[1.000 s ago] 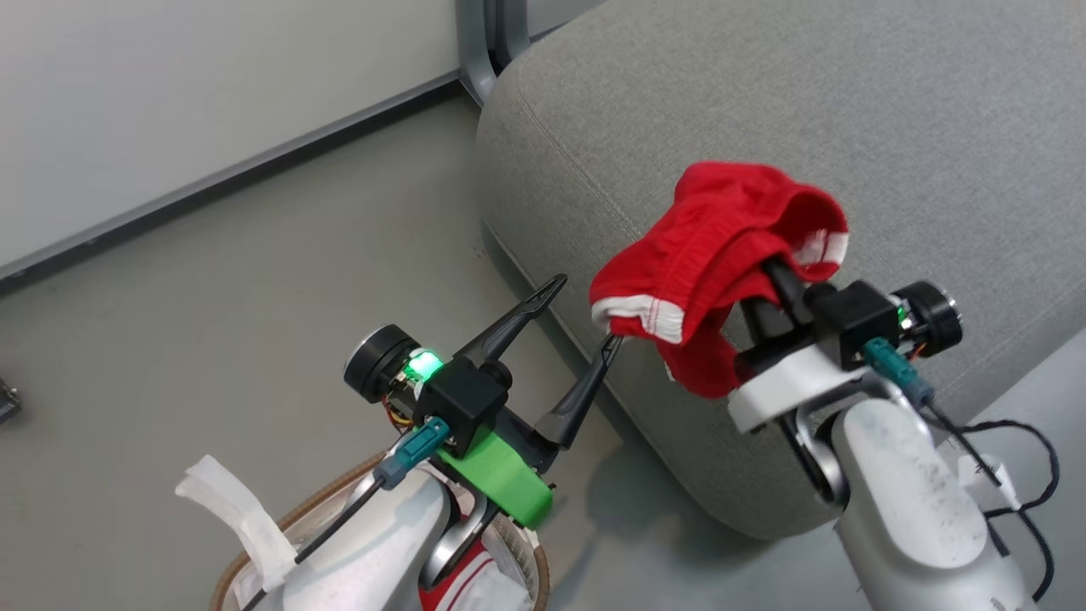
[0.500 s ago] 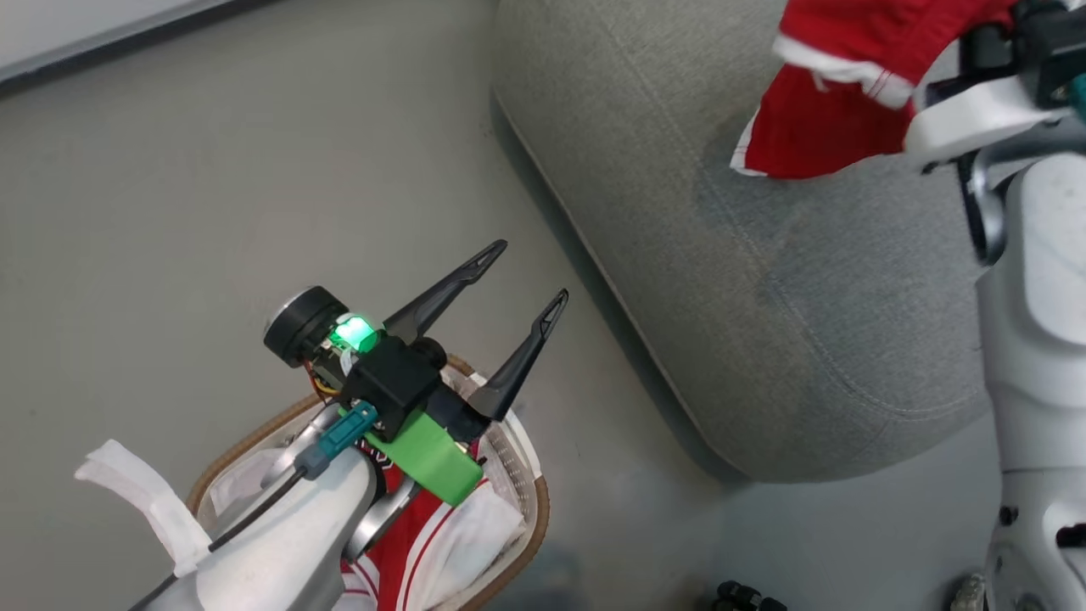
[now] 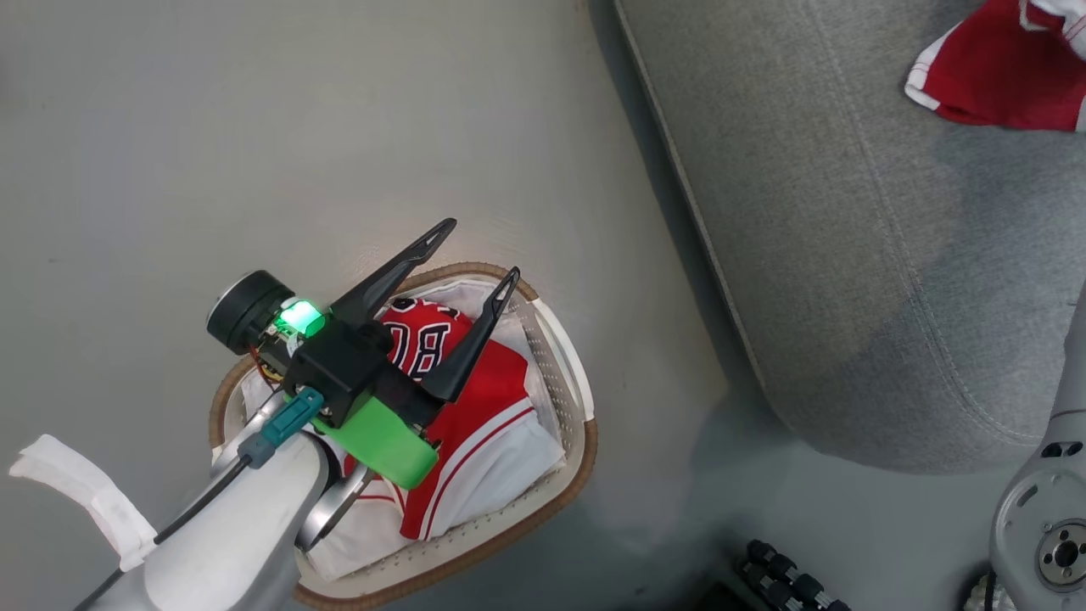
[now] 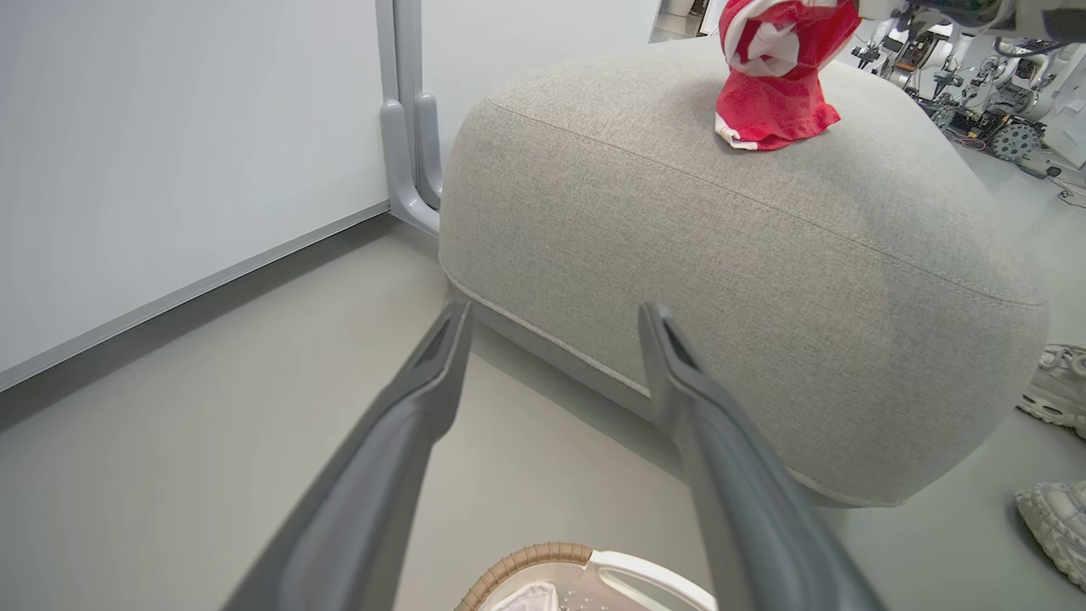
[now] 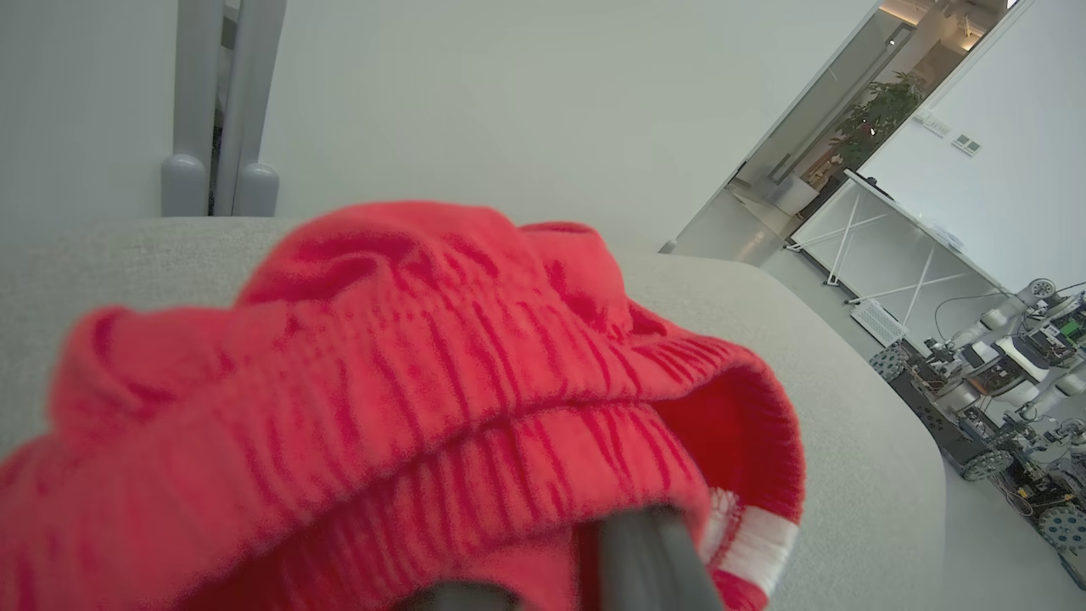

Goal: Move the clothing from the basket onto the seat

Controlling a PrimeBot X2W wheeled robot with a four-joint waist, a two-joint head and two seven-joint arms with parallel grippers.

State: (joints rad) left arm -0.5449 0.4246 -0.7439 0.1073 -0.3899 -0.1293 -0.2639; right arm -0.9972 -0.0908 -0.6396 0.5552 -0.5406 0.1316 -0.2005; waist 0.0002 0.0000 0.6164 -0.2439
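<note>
Red garment (image 5: pixel 407 382) shrouds the right gripper (image 5: pixel 560 552), jaws nearly closed; left gripper (image 3: pixel 479 249), jaws wide, hovers over the basket (image 3: pixel 543 501), where the jersey (image 3: pixel 492 399) lies lengthwise.

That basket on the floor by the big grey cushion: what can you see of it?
The basket is oval, with white perforated plastic walls and a brown woven rim. A white liner lies inside, and a red jersey with white stripes and black letters is crumpled on it. It stands upright on the grey floor, beside the seat but apart from it. The left gripper, open, is above it in the head view.
</note>
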